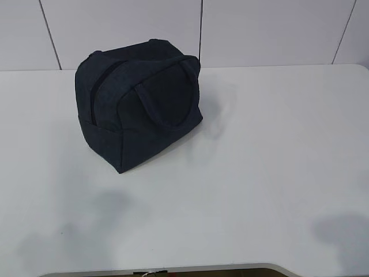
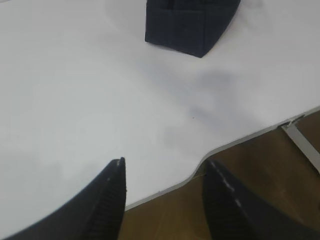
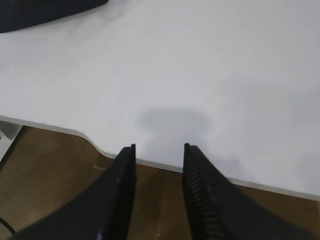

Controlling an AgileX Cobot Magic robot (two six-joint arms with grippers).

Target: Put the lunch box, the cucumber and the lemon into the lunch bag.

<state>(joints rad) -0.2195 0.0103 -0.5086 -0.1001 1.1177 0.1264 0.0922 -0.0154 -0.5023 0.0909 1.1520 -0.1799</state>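
Observation:
The dark navy lunch bag (image 1: pixel 138 104) stands on the white table at the back left, its near loop handle hanging down and its top closed. Its lower corner shows at the top of the left wrist view (image 2: pixel 190 25), and a dark edge of it in the top left corner of the right wrist view (image 3: pixel 40 11). My left gripper (image 2: pixel 165 162) is open and empty over the table's front edge. My right gripper (image 3: pixel 159 147) is open and empty over the front edge too. Neither gripper shows in the exterior view. The lunch box, the cucumber and the lemon are out of view.
The white table (image 1: pixel 259 173) has a curved cut-out in its front edge (image 2: pixel 200 162). Brown floor (image 3: pixel 50 170) lies below the edge. A metal bracket (image 2: pixel 300 140) shows under the table at the right of the left wrist view.

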